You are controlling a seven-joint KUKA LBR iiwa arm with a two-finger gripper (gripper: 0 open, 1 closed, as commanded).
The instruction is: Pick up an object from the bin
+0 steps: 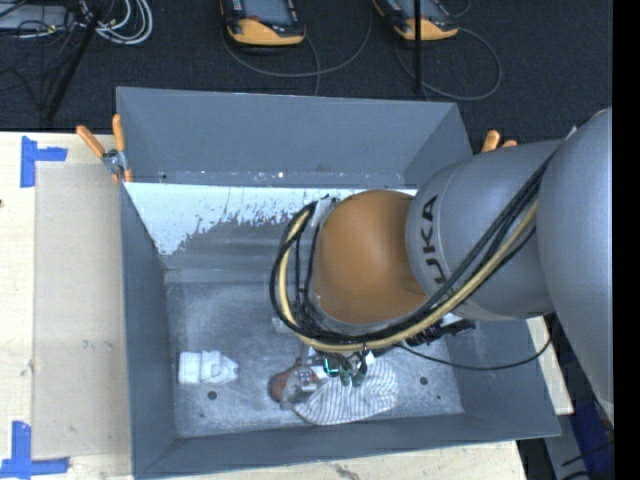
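My gripper [338,367] is low over the front middle of the bin, mostly hidden under the arm's orange cover. Directly beneath it lies a crumpled white cloth with thin dark stripes [350,398], which it seems to touch at the cloth's upper edge. A small brown rounded thing [282,384] sits just left of the gripper, against the cloth's left end. Whether anything is caught in the gripper is hidden.
A small white lumpy object [207,368] lies on the bin floor to the front left, well apart from the gripper. The arm and its cables cover the bin's right half.
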